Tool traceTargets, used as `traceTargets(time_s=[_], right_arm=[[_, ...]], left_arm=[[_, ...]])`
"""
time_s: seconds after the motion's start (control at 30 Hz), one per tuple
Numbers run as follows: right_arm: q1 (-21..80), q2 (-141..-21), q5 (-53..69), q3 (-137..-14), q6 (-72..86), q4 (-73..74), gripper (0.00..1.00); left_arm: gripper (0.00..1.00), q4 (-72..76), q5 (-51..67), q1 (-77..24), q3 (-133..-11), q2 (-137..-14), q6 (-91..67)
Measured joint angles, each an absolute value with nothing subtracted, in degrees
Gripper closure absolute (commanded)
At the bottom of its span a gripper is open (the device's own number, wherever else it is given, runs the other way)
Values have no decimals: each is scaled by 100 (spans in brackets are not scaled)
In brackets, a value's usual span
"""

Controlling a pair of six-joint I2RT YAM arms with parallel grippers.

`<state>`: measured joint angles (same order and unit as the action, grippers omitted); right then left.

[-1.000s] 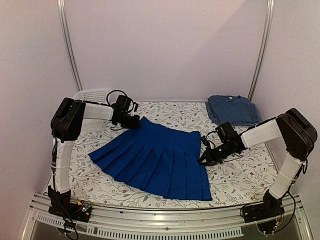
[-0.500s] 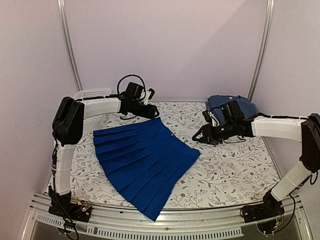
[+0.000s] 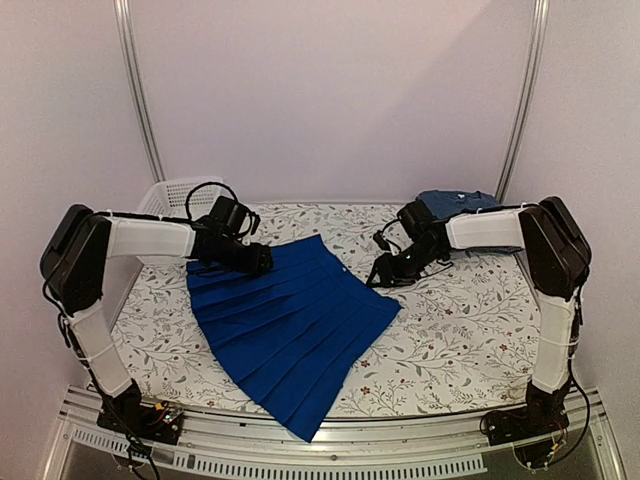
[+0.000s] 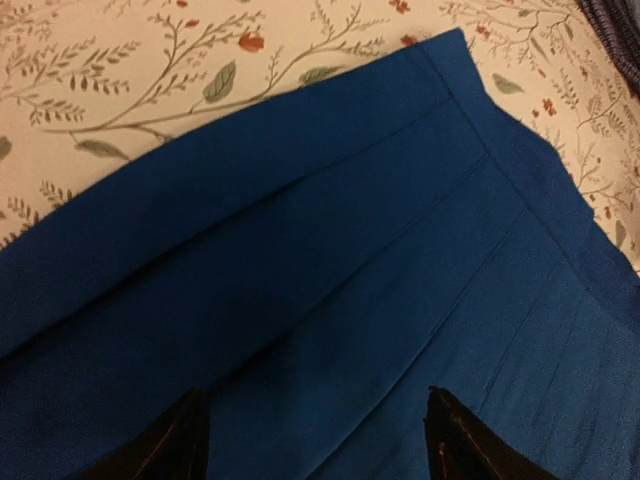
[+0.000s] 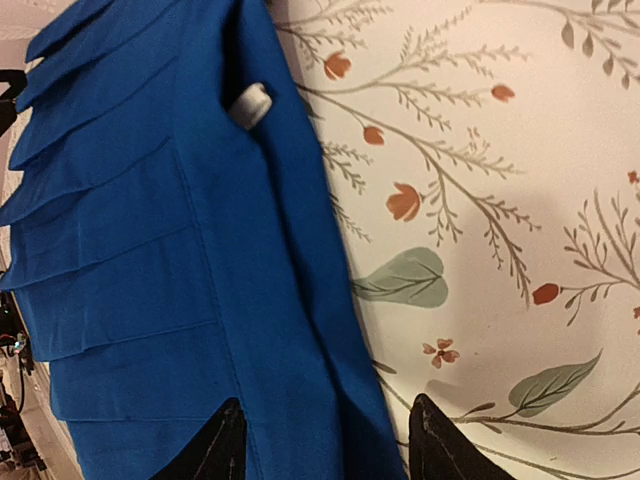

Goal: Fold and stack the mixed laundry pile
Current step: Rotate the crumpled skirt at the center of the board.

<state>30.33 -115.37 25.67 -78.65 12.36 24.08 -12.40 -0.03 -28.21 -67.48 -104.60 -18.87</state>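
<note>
Blue skirt (image 3: 290,320) lies flat in the middle of the worktop (image 3: 470,340), the left claw (image 3: 262,262) and right claw (image 3: 378,278) both open and empty by its far edge, and a sloppy pinch could bunch it up.

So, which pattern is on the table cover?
The table cover is cream with leafy twigs and small red flowers, clearest in the right wrist view.

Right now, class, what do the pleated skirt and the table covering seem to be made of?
The royal-blue pleated skirt looks like woven cloth, matte, probably polyester: fine weave, crisp pressed pleats. The table covering is a smooth matte floral-printed sheet; cloth or vinyl, cannot tell.
</note>
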Motion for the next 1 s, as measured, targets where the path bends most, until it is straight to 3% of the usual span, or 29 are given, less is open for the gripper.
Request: traceTargets(time_s=[0.1, 0.27, 0.47, 0.7, 0.87, 0.93, 1.0], right_arm=[[3059, -11778, 2429, -7852, 1079, 2668, 59], [3107, -11784, 2281, -7710, 860, 2683, 99], [3107, -11410, 2307, -6899, 867, 2185, 100], [3105, -10516, 2399, -5437, 1315, 1345, 100], [3214, -9813, 2733, -4278, 2071, 489, 100], [3472, -9655, 2759, -4084, 2370, 329, 100], [3835, -9655, 2816, -4099, 2604, 290, 100]], left_arm=[[26, -1315, -196, -2821, -6062, -10221, -2196], [36, -1284, -370, -2821, -5551, -10075, -2556], [66, -1068, -405, -2821, -5789, -10628, -2602], [79, -762, 1, -2829, -7594, -12114, -2399], [76, -814, 443, -2884, -9290, -13286, -2095], [67, -958, 633, -2902, -10044, -13743, -1931], [52, -1144, 781, -2961, -10914, -14254, -1726]])
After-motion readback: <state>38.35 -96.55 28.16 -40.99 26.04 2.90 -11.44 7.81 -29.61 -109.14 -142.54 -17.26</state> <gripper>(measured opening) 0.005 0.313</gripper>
